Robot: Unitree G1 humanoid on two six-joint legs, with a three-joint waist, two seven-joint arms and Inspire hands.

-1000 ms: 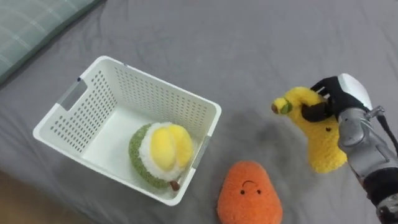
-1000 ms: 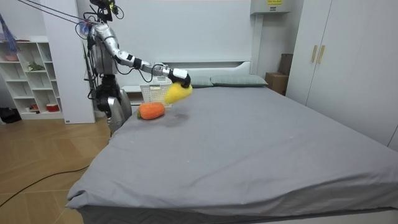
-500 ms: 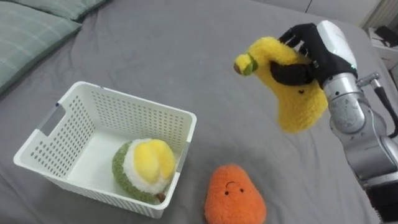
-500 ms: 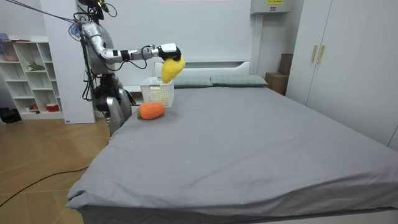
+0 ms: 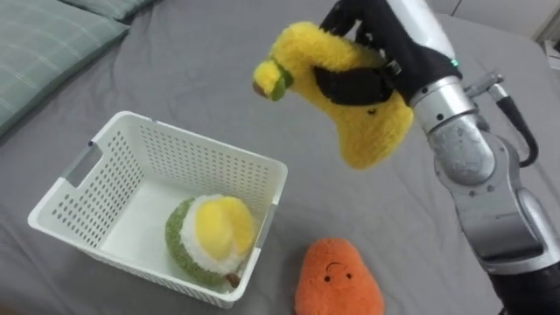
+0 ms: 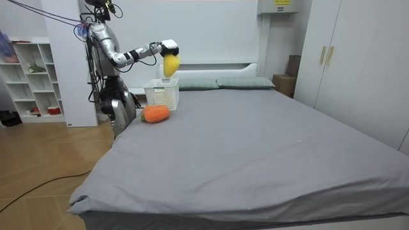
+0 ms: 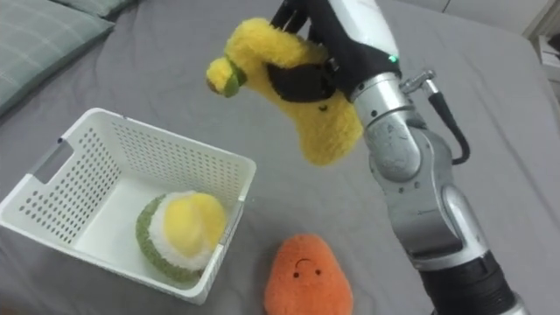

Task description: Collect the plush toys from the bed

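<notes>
My right hand (image 5: 394,48) (image 7: 337,44) is shut on a yellow plush banana (image 5: 346,96) (image 7: 293,96), holding it in the air above the far right corner of the white basket (image 5: 96,175) (image 7: 61,166). A green and yellow round plush (image 5: 210,241) (image 7: 179,232) lies inside the basket. On the grey bed, just right of the basket's near corner, sits an orange plush with a face (image 5: 337,280) (image 7: 302,276). In the room view the raised hand (image 6: 169,46) holds the banana (image 6: 170,64) over the basket (image 6: 161,94) near the orange plush (image 6: 155,114).
A green checked pillow (image 5: 39,44) lies at the far left beyond the basket. I stand at the bed's corner by a white shelf unit (image 6: 32,76). Grey bedsheet (image 5: 219,70) spreads open around the basket.
My right hand has carried the yellow banana up and to the left, from over the bare bed to above the basket's corner. The other toys have stayed put.
</notes>
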